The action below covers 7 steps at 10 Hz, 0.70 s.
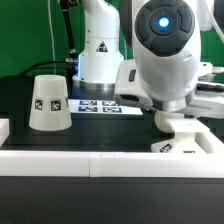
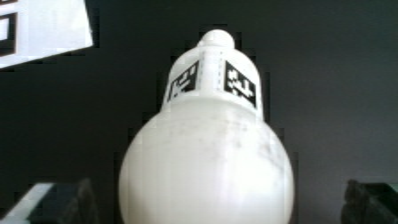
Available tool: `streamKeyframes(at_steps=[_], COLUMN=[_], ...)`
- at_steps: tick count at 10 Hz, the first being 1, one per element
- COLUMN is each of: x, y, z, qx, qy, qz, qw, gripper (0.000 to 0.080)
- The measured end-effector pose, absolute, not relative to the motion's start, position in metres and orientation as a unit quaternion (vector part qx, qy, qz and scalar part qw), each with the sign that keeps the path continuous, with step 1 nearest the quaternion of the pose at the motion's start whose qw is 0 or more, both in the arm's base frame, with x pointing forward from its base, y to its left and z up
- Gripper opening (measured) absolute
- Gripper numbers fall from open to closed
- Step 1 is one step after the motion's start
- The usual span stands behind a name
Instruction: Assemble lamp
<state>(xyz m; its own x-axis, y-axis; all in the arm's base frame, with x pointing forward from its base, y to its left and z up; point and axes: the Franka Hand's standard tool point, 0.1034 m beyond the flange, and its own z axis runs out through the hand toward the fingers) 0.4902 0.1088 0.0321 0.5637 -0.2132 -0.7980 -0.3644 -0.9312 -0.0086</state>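
The white ball-shaped bulb [image 2: 205, 155] fills the wrist view, its short stem [image 2: 217, 75] with black-and-white tags pointing away from the camera, over the black table. My gripper [image 2: 214, 203] is open; its dark fingers [image 2: 54, 205] stand on either side of the bulb with a gap to it on each side. In the exterior view the arm's wrist [image 1: 165, 55] partly hides the gripper and the bulb. The cone-shaped shade [image 1: 48, 103] stands wide end down at the exterior view's left. The flat angular base [image 1: 188, 142] lies at the exterior view's lower right.
The marker board [image 1: 98, 105] lies flat behind the shade, in front of the big white robot pedestal [image 1: 100, 50]. A white raised border [image 1: 90, 165] runs along the table's near edge. A white tagged piece [image 2: 45, 35] shows at one corner of the wrist view.
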Motion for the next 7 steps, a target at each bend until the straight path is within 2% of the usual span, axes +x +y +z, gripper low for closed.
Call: streamKeyframes(at_steps=[7], x=[0.471], y=[0.109], z=[0.017], qx=[-0.879], qy=[0.170], qz=[0.437], qw=[0.082], gripper=[0.0699])
